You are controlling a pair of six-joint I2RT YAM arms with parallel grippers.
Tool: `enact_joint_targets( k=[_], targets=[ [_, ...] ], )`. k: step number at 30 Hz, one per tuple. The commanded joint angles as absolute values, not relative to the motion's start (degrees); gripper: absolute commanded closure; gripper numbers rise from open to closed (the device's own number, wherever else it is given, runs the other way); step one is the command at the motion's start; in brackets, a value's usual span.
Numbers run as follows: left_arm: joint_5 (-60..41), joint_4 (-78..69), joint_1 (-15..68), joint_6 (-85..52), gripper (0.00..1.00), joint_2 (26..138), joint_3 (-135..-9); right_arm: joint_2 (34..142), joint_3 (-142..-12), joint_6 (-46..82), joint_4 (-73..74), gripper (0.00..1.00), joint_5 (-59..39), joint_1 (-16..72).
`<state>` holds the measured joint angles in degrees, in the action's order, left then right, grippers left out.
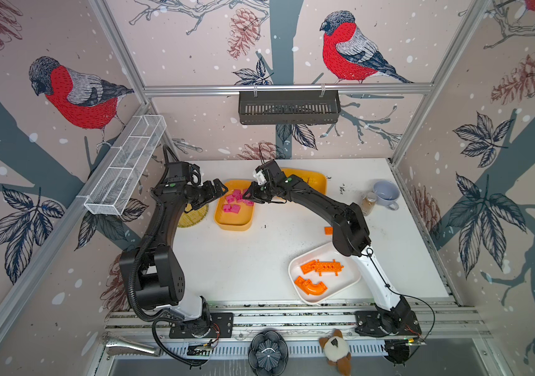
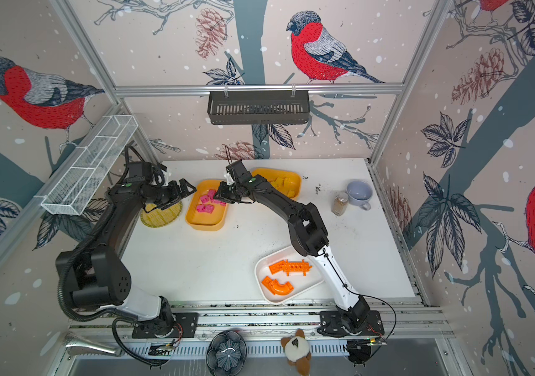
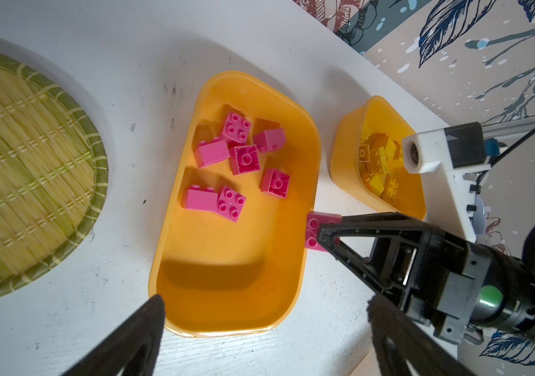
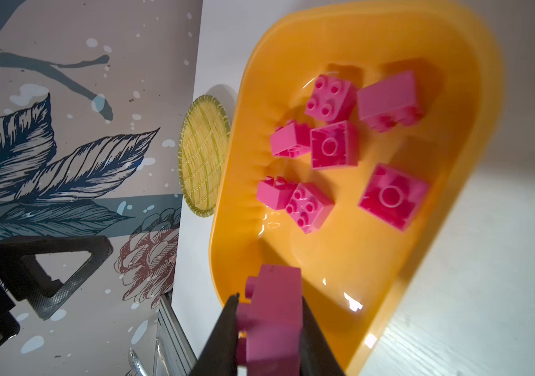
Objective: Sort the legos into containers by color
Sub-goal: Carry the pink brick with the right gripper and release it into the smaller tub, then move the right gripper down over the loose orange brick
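Note:
My right gripper (image 4: 269,302) is shut on a pink lego (image 4: 272,312), which hangs over the rim of a yellow-orange container (image 1: 232,228). Several pink legos (image 3: 243,159) lie inside that container. My left gripper (image 3: 266,301) stands open and empty at the container's other side, seen in a top view as well (image 1: 215,195). Behind the right arm a second yellow-orange container (image 2: 295,182) holds yellow legos (image 2: 280,182). A white container (image 1: 305,293) near the front holds an orange spiky bar (image 1: 321,267) and an orange arch (image 1: 311,286). One small orange lego (image 1: 328,230) lies loose on the table beside the right arm.
A round woven plate (image 1: 191,221) lies left of the pink container, under the left arm. A grey-blue cup (image 1: 386,193) and a spice jar (image 1: 368,203) stand at the back right. A black basket (image 1: 288,107) hangs on the back wall and a wire basket (image 1: 126,166) on the left wall.

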<state>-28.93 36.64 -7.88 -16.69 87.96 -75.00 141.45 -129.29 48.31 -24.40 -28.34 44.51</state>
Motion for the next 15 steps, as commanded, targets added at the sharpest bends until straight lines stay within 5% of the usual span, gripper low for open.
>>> enact_joint_targets(
  k=[1, 7, 15],
  targets=[
    [-29.11, 35.80, -8.00, -17.05, 0.03, 87.54, -74.20, 142.78, -129.81, 49.50, -19.84, 0.73, -28.94, 45.13],
    [-30.36, 35.38, -8.00, -17.06, 0.03, 87.89, -73.32, 142.09, -130.63, 47.06, -23.75, 0.42, -26.81, 44.77],
    [-36.96, 33.31, -7.36, -18.04, 0.03, 87.99, -71.34, 128.93, -118.60, 40.01, -34.21, 0.36, -20.37, 40.37]
  ],
)
